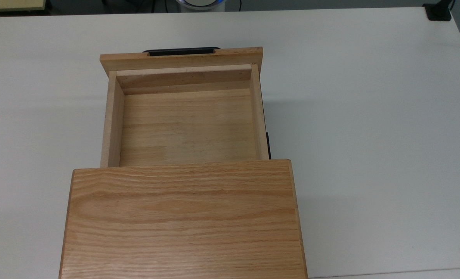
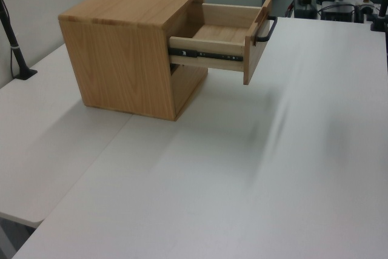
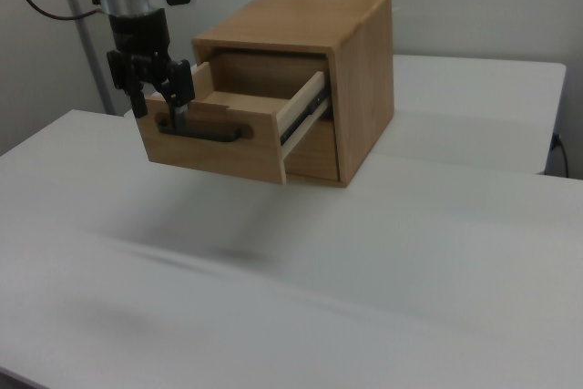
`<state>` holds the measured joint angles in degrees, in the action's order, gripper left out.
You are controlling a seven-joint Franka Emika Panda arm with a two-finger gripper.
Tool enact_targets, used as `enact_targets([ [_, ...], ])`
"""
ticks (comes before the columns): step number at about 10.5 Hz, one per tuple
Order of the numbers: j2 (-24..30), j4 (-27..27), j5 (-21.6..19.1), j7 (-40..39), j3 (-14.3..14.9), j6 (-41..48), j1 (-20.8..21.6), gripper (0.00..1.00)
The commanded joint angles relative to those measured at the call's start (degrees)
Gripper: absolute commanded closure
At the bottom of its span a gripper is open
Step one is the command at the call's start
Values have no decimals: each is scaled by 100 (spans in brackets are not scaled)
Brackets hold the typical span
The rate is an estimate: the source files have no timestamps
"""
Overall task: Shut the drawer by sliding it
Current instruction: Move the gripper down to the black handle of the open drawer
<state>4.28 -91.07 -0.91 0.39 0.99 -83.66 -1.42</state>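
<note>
The drawer (image 1: 187,124) is a light oak tray pulled far out of the oak cabinet (image 1: 183,217), and its inside is bare. Its thin black bar handle (image 1: 181,50) sits on the wider front panel. In the left view the drawer (image 2: 212,53) juts toward the left view's right on a metal runner. In the right view my gripper (image 3: 158,120) hangs from the white arm in front of the drawer's front panel (image 3: 228,148), at the left end of the handle (image 3: 205,131). Its black fingers (image 3: 179,102) stand apart, open, holding nothing.
The cabinet stands on a wide white table (image 1: 369,116). A black clamp (image 1: 439,11) sits at the top view's far right corner, and a black post (image 2: 15,53) stands at the left view's left edge. Desks with equipment lie beyond the table in the left view.
</note>
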Motion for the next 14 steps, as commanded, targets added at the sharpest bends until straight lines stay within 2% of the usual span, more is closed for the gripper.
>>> enact_targets([
  [1,-6,-8,135,-83,-28,122,37,50],
  [3,-24,-42,135,-92,-28,122,54,75],
  [4,-41,-95,135,-92,-72,105,55,84],
  [5,-76,-183,144,-92,-81,70,55,88],
  [8,-506,-323,302,-92,-143,-428,168,95],
  [11,-867,-315,215,-92,-151,-1701,221,100],
  [14,-1042,-289,196,-31,-143,-2863,335,100],
])
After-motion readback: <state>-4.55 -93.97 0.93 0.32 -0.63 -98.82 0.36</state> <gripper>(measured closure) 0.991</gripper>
